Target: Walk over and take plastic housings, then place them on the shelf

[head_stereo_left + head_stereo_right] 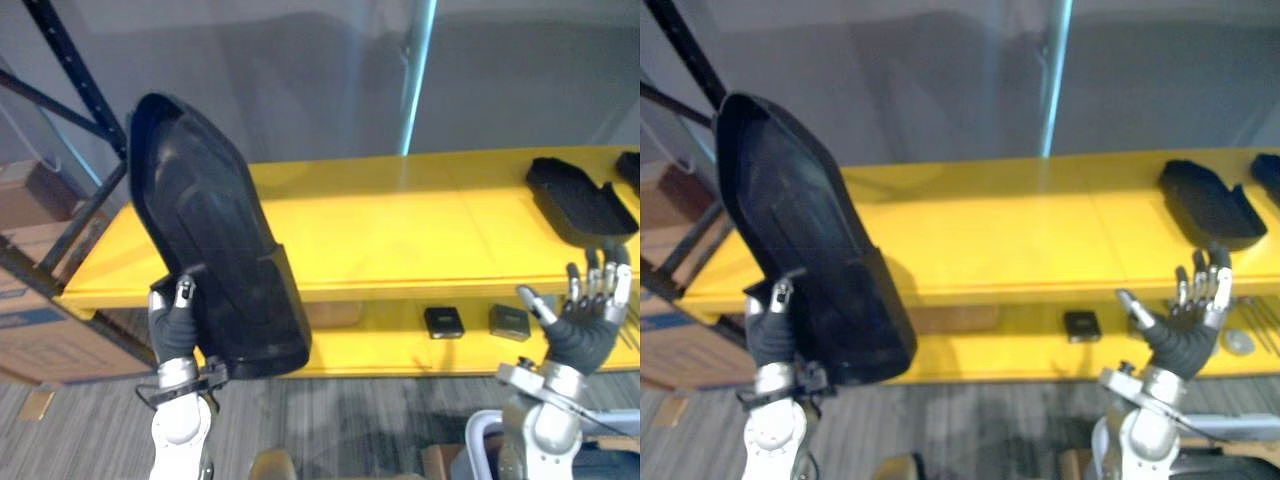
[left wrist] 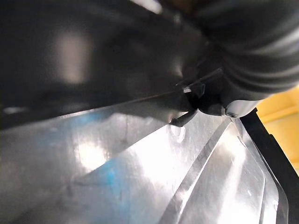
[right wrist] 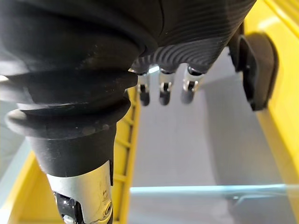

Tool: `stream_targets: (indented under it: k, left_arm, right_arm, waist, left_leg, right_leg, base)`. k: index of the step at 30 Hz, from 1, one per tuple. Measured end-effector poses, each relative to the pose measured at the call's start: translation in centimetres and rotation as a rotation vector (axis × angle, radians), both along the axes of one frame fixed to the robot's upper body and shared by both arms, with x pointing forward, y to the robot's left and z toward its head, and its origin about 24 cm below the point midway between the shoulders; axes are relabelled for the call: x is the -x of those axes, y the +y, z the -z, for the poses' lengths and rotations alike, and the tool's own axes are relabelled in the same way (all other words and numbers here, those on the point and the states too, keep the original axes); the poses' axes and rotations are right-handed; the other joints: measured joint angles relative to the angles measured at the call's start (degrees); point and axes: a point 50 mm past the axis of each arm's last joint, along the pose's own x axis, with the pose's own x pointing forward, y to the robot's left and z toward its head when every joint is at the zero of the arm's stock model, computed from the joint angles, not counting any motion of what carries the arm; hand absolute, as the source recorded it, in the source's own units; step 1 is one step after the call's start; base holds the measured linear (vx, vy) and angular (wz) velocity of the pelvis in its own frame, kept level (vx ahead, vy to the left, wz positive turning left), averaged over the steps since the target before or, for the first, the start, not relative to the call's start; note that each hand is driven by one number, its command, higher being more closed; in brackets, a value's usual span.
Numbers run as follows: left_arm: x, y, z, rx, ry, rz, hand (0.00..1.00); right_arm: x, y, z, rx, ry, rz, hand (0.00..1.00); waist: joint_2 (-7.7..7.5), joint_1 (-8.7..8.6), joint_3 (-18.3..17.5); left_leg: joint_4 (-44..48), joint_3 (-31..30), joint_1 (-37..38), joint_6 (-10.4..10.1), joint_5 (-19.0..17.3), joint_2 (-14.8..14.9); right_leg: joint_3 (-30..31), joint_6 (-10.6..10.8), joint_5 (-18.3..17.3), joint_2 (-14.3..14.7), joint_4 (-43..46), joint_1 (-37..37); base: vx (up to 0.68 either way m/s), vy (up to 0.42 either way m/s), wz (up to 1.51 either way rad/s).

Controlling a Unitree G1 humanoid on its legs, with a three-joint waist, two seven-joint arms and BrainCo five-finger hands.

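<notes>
From the head views we see the left hand [image 1: 172,325] raised at the left, gripping the held housing [image 1: 215,240], a long black plastic shell that stands tilted, its narrow end up and leaning toward the dark rack post. Its thumb [image 1: 183,292] lies pressed on the near face at the shell's left edge; the rest of that hand's fingers are behind the shell, so we cannot tell how they lie. The shell hangs in front of the left part of the yellow shelf [image 1: 400,230], above its top board and not touching it.

The left wrist view adds the close side: the shell's dark surface runs right against the ribbed cover, with a strip of yellow beyond.

The right hand [image 1: 580,335] is up at the right, palm open, fingers spread and holding nothing. In its own wrist view the fingers [image 3: 162,91] point straight out, and past them lies the second housing [image 3: 258,70], flat on the top board and well apart from the hand.

The left eye view also gives us two small black boxes [image 1: 444,322] on the lower board.
</notes>
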Motion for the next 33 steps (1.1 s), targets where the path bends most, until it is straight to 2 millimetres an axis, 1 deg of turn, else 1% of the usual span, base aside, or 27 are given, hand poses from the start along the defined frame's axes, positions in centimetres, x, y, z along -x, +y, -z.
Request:
stream_targets:
  k: [1, 2, 3, 4, 6, 8, 9, 11, 13, 16, 22, 26, 28, 30, 33]
  left_arm:
    - [-0.1, 0.0, -0.1, -0.005, -0.006, 0.002, 1.0]
    - [-0.3, 0.0, -0.4, -0.018, -0.017, 0.005, 1.0]
    - [-0.5, 0.1, -0.7, -0.032, -0.028, 0.006, 1.0]
    - [-0.5, 0.2, -0.8, -0.036, -0.031, 0.002, 1.0]
    - [-0.4, 0.5, -0.8, -0.036, -0.037, -0.036, 1.0]
    - [-0.4, 0.5, -0.9, -0.03, -0.042, -0.041, 1.0]
    - [-0.5, 0.4, -0.9, -0.045, -0.044, -0.039, 1.0]
    - [-0.5, 0.2, -1.0, -0.061, -0.044, -0.029, 1.0]
    - [-0.7, -0.1, -1.1, -0.056, -0.053, -0.016, 1.0]
    - [-0.8, -0.2, -1.2, -0.047, -0.058, -0.016, 1.0]
    - [-0.8, -0.2, -1.3, -0.038, -0.06, -0.018, 1.0]
    - [-0.9, -0.4, -1.4, -0.047, -0.053, 0.006, 1.0]
    - [-0.8, -0.5, -1.4, -0.051, -0.051, 0.011, 1.0]
    - [-0.8, -0.5, -1.6, -0.054, -0.056, 0.017, 1.0]
    - [-0.8, -0.5, -1.7, -0.058, -0.059, 0.027, 1.0]
  right_arm:
    - [-0.2, 0.0, -0.2, -0.003, -0.011, 0.002, 0.0]
    - [-0.4, 0.1, -0.5, -0.012, -0.031, 0.009, 0.0]
    - [-0.7, 0.2, -0.8, -0.02, -0.052, 0.011, 0.0]
    - [-0.9, 0.2, -1.0, -0.027, -0.063, 0.014, 0.0]
    - [-1.3, 0.2, -1.2, -0.068, -0.092, 0.032, 0.0]
    - [-1.4, 0.1, -1.0, -0.09, -0.084, 0.044, 0.0]
    - [-1.4, 0.1, -0.7, -0.095, -0.067, 0.051, 0.0]
    - [-1.5, -0.1, 0.0, -0.108, -0.028, 0.061, 0.0]
    - [-1.2, -0.3, 0.6, -0.115, 0.01, 0.081, 0.0]
    - [-1.0, -0.4, 0.7, -0.09, 0.025, 0.092, 0.0]
    - [-0.7, -0.3, 1.0, -0.089, 0.043, 0.083, 0.0]
    - [-0.7, -0.2, 1.1, -0.108, 0.041, 0.07, 0.0]
    - [-0.5, -0.2, 1.3, -0.109, 0.051, 0.071, 0.0]
    - [-0.5, -0.2, 1.3, -0.106, 0.054, 0.065, 0.0]
    - [-0.5, -0.1, 1.4, -0.108, 0.056, 0.057, 0.0]
  waist:
    - [-0.42, -0.29, 0.2]
    - [-0.71, -0.83, 0.3]
    - [-0.71, -0.85, 0.3]
    - [-0.75, -0.71, 0.3]
    - [-0.52, 0.14, 0.2]
    - [0.08, 0.16, -0.5]
    - [0.51, -0.45, -0.8]
    - [0.88, -1.43, -1.0]
    - [1.1, -1.45, -1.1]
    - [1.16, -1.26, -1.2]
    - [0.93, -1.2, -1.3]
    - [0.97, -1.31, -1.4]
    - [0.99, -1.34, -1.8]
    - [0.72, -1.31, -2.2]
    - [0.53, -1.21, -2.4]
  left_leg:
    - [0.1, 0.2, -0.4, 0.3, -0.2, -0.3]
    - [-0.2, 0.5, -0.8, 0.5, -0.4, -0.7]
    - [-1.4, 1.6, -0.3, 0.6, -0.3, -0.7]
    - [-2.4, 2.3, 0.4, 0.8, -0.2, -0.8]
    - [-6.2, 6.5, 4.7, 1.3, 0.5, -1.0]
    - [-8.1, 8.5, 6.1, 1.4, 0.8, -1.1]
    - [-8.4, 9.0, 6.0, 1.4, 0.9, -1.2]
    - [-9.5, 9.3, 6.0, 1.4, 1.6, -1.4]
    - [-11.1, 9.3, 6.2, 1.2, 2.6, -1.4]
    - [-13.1, 9.2, 7.5, 1.0, 3.7, -1.4]
    - [-14.8, 9.6, 8.1, 0.8, 4.4, -1.8]
    - [-16.9, 10.1, 8.7, 0.5, 6.6, -1.9]
    - [-18.6, 9.8, 9.4, 0.2, 7.9, -1.9]
    - [-20.6, 9.7, 10.2, 0.1, 9.5, -2.0]
    - [-22.3, 9.6, 11.1, 0.1, 10.6, -2.3]
  right_leg:
    - [-0.1, 0.7, 0.8, -0.5, -0.9, -0.1]
    - [-0.4, 1.1, 2.7, -1.0, -2.2, -0.3]
    - [-1.7, 1.9, 4.5, -1.3, -2.5, -1.1]
    - [-3.0, 1.8, 5.3, -1.6, -2.5, -1.4]
    - [-9.8, 2.1, 8.1, -3.0, -3.7, -1.3]
    - [-12.9, 1.7, 9.8, -3.3, -5.9, -0.9]
    - [-12.8, 1.8, 10.7, -3.2, -7.5, -0.7]
    - [-13.0, 1.8, 11.8, -3.1, -9.2, -0.6]
    - [-14.3, 1.7, 12.8, -2.8, -10.7, -0.4]
    - [-14.4, 1.5, 13.9, -2.5, -12.0, 0.7]
    - [-15.3, 1.5, 14.0, -2.7, -13.6, 1.2]
    - [-16.5, 1.0, 13.6, -2.6, -14.7, 1.1]
    - [-17.0, 0.3, 13.2, -2.5, -14.7, 1.1]
    - [-17.3, 0.2, 13.1, -2.2, -14.5, 1.1]
    - [-17.4, 0.5, 13.3, -1.7, -14.4, 1.2]
  base:
    - [0.13, 0.219, -0.07]
    - [0.08, 0.197, -0.12]
    - [0.06, 0.184, -0.23]
    - [0.06, 0.138, -0.52]
    - [0.07, 0.09, -0.77]
    - [0.06, 0.051, -0.58]
    - [0.04, 0.043, -0.34]
    - [0.0, 0.029, -0.11]
    - [-0.03, -0.002, -0.02]
    - [-0.06, -0.01, 0.01]
    - [-0.08, 0.0, -0.04]
    - [-0.07, -0.034, -0.06]
    - [-0.06, -0.03, 0.06]
    - [-0.03, -0.022, 0.06]
    - [-0.01, -0.005, 0.02]
